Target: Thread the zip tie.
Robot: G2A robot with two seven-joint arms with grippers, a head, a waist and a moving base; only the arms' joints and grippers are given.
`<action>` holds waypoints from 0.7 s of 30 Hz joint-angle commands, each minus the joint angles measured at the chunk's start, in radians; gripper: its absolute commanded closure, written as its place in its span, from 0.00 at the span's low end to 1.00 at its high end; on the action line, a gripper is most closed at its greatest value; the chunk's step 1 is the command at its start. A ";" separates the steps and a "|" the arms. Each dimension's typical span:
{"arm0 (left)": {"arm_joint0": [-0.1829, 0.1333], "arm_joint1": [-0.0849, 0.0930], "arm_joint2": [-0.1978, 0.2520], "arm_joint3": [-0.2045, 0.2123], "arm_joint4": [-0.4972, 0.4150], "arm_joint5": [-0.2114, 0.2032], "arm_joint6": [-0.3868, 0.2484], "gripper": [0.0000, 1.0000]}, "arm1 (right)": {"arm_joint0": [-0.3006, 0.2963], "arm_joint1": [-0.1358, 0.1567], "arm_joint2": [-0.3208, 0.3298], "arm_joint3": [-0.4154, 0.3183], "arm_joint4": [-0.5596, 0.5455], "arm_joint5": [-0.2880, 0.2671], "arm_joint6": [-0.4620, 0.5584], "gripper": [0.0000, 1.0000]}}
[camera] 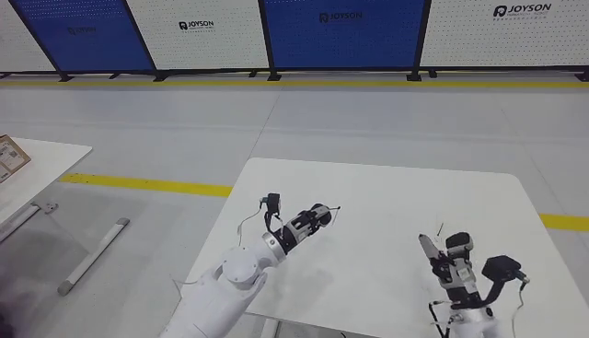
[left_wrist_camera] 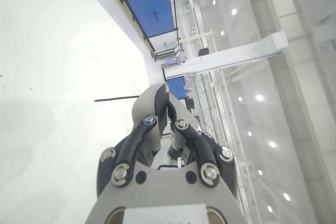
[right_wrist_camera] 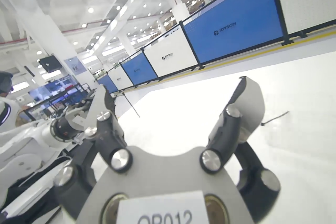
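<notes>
My left gripper is shut on a black zip tie, whose thin end sticks out sideways over the white table. From above, that gripper hovers over the table's left half with the zip tie pointing to the right. My right gripper stands open with nothing between its fingers, high over the table. It sits near the front right. A second short black zip tie lies flat on the table just beyond one finger. From above that second tie lies just ahead of the right gripper.
The white table is bare between the two arms. Its far edge gives onto a grey floor with a yellow line. A fence of blue and white panels stands far behind. Another white table is at the left.
</notes>
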 commanded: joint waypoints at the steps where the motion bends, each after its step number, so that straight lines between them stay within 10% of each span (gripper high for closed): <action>1: 0.001 0.000 -0.001 0.004 -0.004 -0.001 0.001 1.00 | -0.026 0.004 0.031 -0.021 0.048 0.000 -0.021 0.00; 10: 0.012 0.000 -0.006 -0.004 -0.008 -0.003 0.004 1.00 | -0.136 0.023 0.147 -0.047 0.281 0.009 -0.078 0.00; 21: 0.018 0.002 -0.007 -0.011 0.007 0.001 -0.016 1.00 | -0.135 0.023 0.148 -0.046 0.293 0.012 -0.065 0.00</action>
